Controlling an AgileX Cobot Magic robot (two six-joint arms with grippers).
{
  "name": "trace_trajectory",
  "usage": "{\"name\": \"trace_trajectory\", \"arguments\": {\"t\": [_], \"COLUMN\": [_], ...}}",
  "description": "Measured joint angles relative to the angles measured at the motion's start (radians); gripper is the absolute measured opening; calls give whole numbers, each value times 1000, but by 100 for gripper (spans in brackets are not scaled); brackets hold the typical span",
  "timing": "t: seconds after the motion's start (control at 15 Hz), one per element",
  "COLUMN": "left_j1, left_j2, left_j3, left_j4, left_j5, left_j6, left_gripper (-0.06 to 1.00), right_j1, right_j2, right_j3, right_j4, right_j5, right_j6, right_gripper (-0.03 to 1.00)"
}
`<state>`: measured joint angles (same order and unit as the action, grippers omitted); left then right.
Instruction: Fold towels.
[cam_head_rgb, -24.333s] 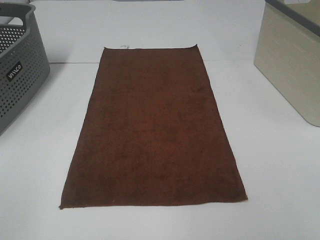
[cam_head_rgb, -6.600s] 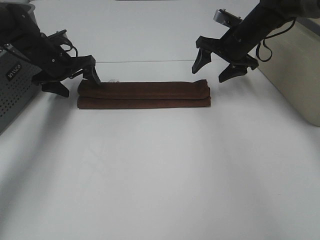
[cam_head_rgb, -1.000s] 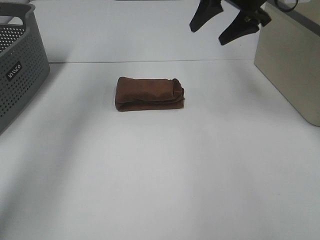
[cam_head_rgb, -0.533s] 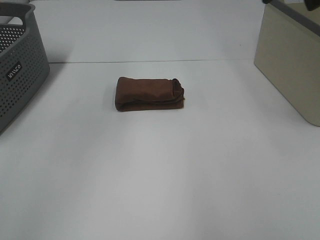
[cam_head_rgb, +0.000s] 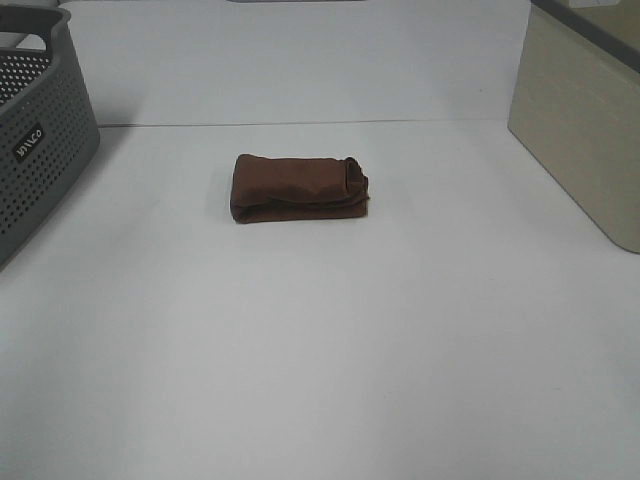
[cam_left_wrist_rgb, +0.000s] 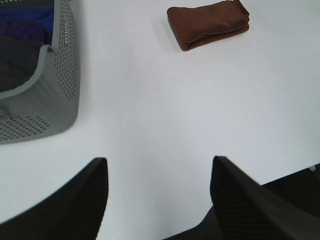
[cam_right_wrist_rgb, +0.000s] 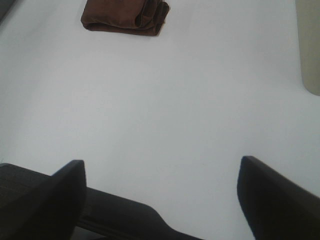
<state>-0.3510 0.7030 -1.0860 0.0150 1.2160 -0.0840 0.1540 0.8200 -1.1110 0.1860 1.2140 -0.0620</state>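
Folding looked finished: the towel (cam_head_rgb: 300, 187) lay as a compact brown bundle on the white table (cam_head_rgb: 330, 350), well apart from the grey perforated basket (cam_head_rgb: 40, 150) at the left and the beige bin (cam_head_rgb: 585, 130) at the right. The bundle's right end showed bunched, rounded layers, less tidy than the flat left end. Both arms were absent from the high view. The left gripper (cam_left_wrist_rgb: 157, 192) hung over bare table with its jaws partly open and nothing between them, the towel far off; the right gripper (cam_right_wrist_rgb: 160, 200) was open and likewise empty. Judged next move: either none, or a return to square up the lumpy right end, or a lift into one of the containers, which would need a grasp spanning all layers. Against the view a second earlier, the right gripper had left the top of the frame; the towel had not shifted.
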Motion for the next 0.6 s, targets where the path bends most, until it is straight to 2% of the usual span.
{"name": "trace_trajectory", "arguments": {"t": [0.4, 0.6], "left_j1": [0, 0], "left_j2": [-560, -702], "left_j3": [327, 437], "left_j4": [1, 0], "left_j5": [5, 7], "left_j6": [74, 84], "left_gripper": [58, 58], "right_j1": [0, 0], "right_j2": [-472, -660], "right_j3": [326, 452], "right_j4": [-38, -93], "right_j5": [2, 4], "right_j6": [0, 3], "right_gripper": [77, 77]}}
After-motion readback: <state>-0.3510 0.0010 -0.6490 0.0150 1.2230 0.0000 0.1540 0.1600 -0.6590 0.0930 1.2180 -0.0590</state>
